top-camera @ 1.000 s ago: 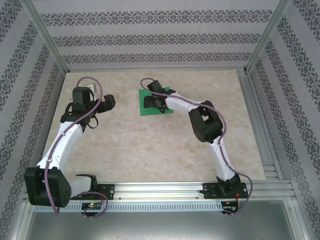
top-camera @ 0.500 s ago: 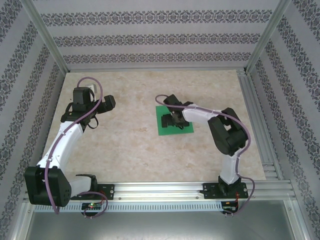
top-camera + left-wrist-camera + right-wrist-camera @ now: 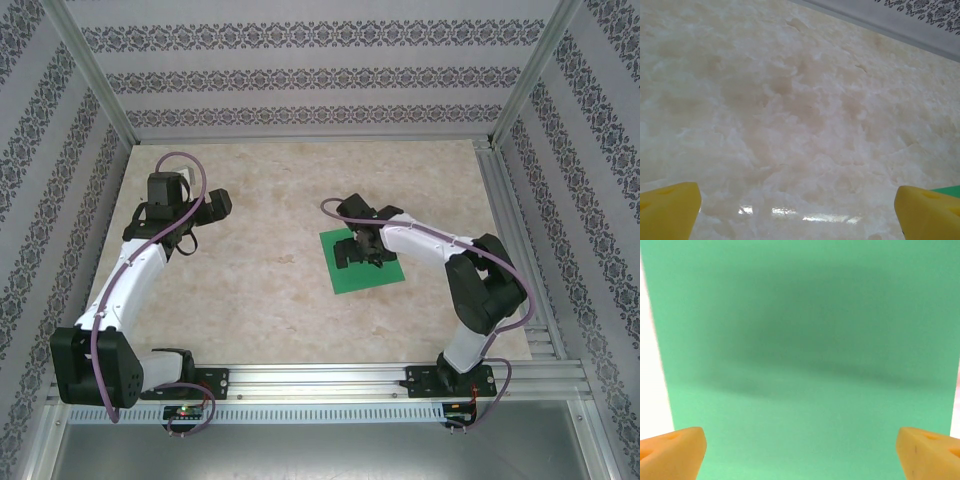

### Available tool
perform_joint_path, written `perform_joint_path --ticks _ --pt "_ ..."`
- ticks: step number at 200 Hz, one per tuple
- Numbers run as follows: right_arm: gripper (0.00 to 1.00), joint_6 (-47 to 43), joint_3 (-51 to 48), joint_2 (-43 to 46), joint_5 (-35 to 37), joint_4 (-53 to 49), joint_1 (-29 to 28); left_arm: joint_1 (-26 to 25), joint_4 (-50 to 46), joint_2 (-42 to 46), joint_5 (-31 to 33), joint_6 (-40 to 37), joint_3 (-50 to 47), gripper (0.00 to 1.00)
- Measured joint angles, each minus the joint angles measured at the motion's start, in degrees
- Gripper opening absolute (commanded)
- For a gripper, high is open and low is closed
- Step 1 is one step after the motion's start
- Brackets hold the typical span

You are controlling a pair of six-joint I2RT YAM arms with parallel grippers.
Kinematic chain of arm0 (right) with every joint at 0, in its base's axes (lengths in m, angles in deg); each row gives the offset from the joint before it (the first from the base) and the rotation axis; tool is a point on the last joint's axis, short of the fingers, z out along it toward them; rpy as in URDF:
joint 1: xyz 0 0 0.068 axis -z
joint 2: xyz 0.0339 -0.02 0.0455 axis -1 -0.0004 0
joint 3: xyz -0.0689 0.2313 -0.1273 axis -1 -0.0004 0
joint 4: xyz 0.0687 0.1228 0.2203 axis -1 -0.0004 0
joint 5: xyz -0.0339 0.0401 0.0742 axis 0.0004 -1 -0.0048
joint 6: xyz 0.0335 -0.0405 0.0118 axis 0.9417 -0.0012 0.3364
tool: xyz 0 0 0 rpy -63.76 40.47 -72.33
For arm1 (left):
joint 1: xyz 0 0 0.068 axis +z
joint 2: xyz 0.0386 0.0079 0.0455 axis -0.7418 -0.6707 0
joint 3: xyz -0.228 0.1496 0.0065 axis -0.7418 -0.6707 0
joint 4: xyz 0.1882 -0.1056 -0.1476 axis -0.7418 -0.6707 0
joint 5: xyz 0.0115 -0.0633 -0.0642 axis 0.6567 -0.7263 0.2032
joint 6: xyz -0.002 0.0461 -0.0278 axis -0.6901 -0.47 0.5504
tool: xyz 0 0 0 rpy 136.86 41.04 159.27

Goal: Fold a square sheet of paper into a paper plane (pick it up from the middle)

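The green sheet (image 3: 349, 279) lies flat on the marble-look desk (image 3: 270, 300), right of centre and turned a little askew to the desk's edges. The right pincer (image 3: 361, 251) hangs right over its middle, so from above that part of the paper is hidden and only the near half and the corners show. The right arm (image 3: 480, 285) bends back from there to its base on the metal rail (image 3: 320, 378) at the near edge.

Seen from that wrist, the yellow fingertips (image 3: 675, 447) stand far apart, close to the sheet's two side edges. There is plain green between them and nothing pinched. Thin pale strips of desk show past the paper on both sides. Whether the tips touch the paper I cannot tell.

The left pincer (image 3: 214, 205) is well apart from the sheet, over the far left of the desk, and faces toward it. Its jaws are also spread wide, with bare desk between them and a sliver of green at the right edge of its wrist view. A purple cable (image 3: 185, 160) loops over that arm. Patterned walls (image 3: 300, 80) and metal posts (image 3: 90, 70) close in the desk.
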Motion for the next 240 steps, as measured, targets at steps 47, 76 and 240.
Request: perform_joint_path --ticks 47,76,240 --pt "0.98 -1.64 4.61 -6.01 -0.11 -1.99 0.96 0.02 -0.98 -0.96 0.0 0.44 1.07 1.0" --pt "0.97 -2.12 4.81 -8.68 -0.44 -2.86 3.39 0.0 -1.07 -0.96 0.02 0.44 1.07 1.0" --pt "0.87 -5.99 8.79 -13.57 -3.56 -3.85 4.35 0.0 -2.27 -1.81 0.2 0.42 1.07 1.0"
